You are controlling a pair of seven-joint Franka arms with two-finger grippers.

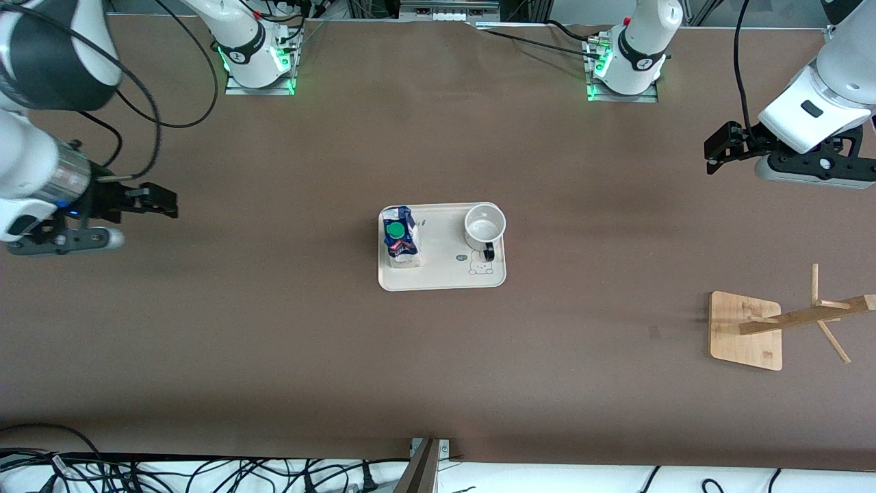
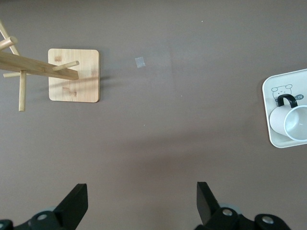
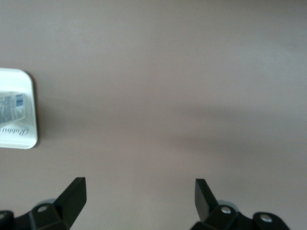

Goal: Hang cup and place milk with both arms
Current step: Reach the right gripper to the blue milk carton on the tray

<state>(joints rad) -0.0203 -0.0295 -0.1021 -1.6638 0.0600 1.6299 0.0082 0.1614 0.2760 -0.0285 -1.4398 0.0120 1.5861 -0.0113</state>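
Note:
The cup (image 1: pixel 484 227), white with a black handle, stands upright on a cream tray (image 1: pixel 445 275) in the middle of the table. The milk (image 1: pixel 400 236), with a blue top and green cap, stands on the same tray at the end toward the right arm. My left gripper (image 1: pixel 713 154) is open and empty, up over bare table at the left arm's end. My right gripper (image 1: pixel 171 202) is open and empty over bare table at the right arm's end. The left wrist view shows my left gripper (image 2: pixel 141 199), the cup (image 2: pixel 292 122) and the tray (image 2: pixel 288 80). The right wrist view shows my right gripper (image 3: pixel 139 196), the milk (image 3: pixel 12 108) and the tray (image 3: pixel 29 86).
A wooden mug rack (image 1: pixel 746 331) with a square base and pegs stands toward the left arm's end, nearer to the front camera than the tray. It also shows in the left wrist view (image 2: pixel 74 75). Cables lie along the table's near edge.

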